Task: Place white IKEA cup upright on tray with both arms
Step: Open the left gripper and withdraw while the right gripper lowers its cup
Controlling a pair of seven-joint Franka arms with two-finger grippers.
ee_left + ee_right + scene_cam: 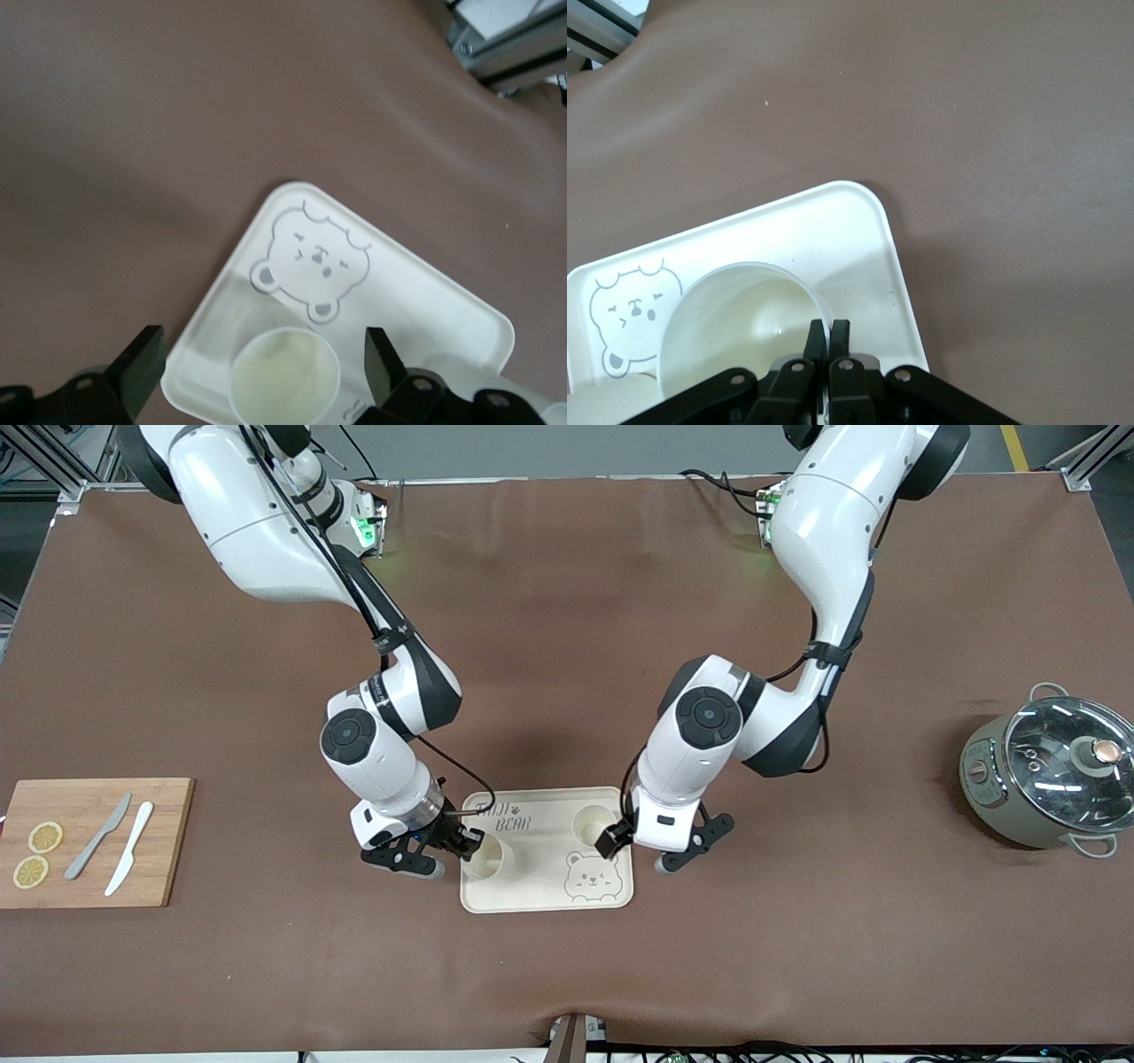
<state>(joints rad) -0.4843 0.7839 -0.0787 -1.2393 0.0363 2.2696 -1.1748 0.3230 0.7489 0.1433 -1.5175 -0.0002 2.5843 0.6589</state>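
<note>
The left gripper [261, 363] hangs over the tray [425, 292], its two black fingers [142, 363] spread wide, one to each side of a white cup [283, 376]. The cup stands upright on the tray, mouth up and pale inside, and neither finger touches it. Just beside the cup a grey bear face [310, 258] is drawn on the tray's cream surface. The tray lies flat on the brown table [159, 133]. A metal frame [509, 40] shows at the table's edge.
</note>
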